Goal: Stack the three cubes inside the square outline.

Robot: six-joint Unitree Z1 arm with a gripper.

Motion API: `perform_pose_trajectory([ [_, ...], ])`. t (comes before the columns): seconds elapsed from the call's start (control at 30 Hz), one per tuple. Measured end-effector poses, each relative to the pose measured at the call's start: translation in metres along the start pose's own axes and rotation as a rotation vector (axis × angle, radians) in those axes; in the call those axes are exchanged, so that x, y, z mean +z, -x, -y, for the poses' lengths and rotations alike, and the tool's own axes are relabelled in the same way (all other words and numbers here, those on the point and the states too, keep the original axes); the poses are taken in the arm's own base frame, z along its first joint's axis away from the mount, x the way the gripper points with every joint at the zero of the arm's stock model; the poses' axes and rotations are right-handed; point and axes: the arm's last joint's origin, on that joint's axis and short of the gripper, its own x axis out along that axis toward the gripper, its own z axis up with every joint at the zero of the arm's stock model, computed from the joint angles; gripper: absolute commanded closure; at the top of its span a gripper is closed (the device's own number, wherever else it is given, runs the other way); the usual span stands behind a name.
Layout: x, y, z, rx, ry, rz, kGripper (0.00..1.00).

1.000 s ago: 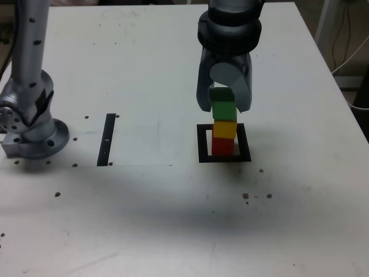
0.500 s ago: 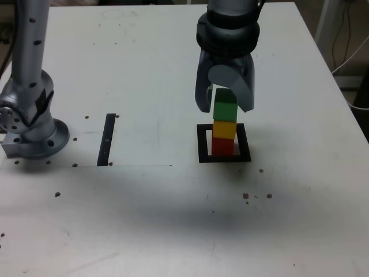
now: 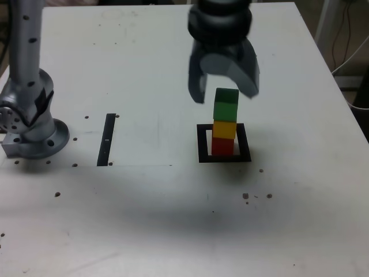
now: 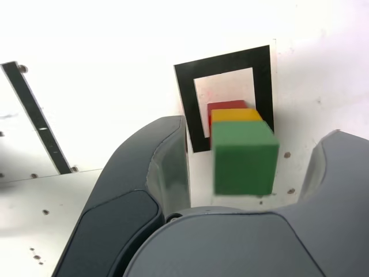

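The three cubes stand in one upright stack inside the square outline (image 3: 225,158): red cube (image 3: 222,146) at the base, yellow cube (image 3: 224,129) on it, green cube (image 3: 225,104) on top. My gripper (image 3: 225,92) hangs just above and behind the green cube, open, its two grey fingers spread to either side and clear of it. In the wrist view the green cube (image 4: 243,158) sits free between the fingers (image 4: 164,167), with the yellow cube (image 4: 235,115) and red cube (image 4: 226,106) showing beyond it within the square outline (image 4: 187,104).
A narrow black strip (image 3: 107,139) lies on the white table at the exterior view's left; it shows in the wrist view too, black strip (image 4: 36,118). The arm's grey base (image 3: 29,121) stands at the far left. Small dark specks (image 3: 256,196) dot the table.
The gripper was shut on the green cube atop the stack. It has opened, let the cube go, and risen a little; the stack stays in place.
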Motion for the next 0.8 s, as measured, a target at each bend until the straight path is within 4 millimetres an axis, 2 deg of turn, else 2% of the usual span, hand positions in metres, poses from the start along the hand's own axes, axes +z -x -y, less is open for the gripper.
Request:
perform_pose_trajectory([
  [0.17,-0.032,0.027,-0.005,0.01,-0.002,0.041,0.01],
  [0.27,-0.057,0.033,-0.007,-0.003,0.001,0.048,0.01],
  [0.43,-0.077,0.025,-0.007,-0.031,0.007,0.013,0.01],
  [0.57,-0.109,0.015,-0.004,-0.069,0.004,-0.029,0.01],
  [0.8,-0.148,-0.001,-0.001,-0.095,0.007,-0.053,0.01],
])
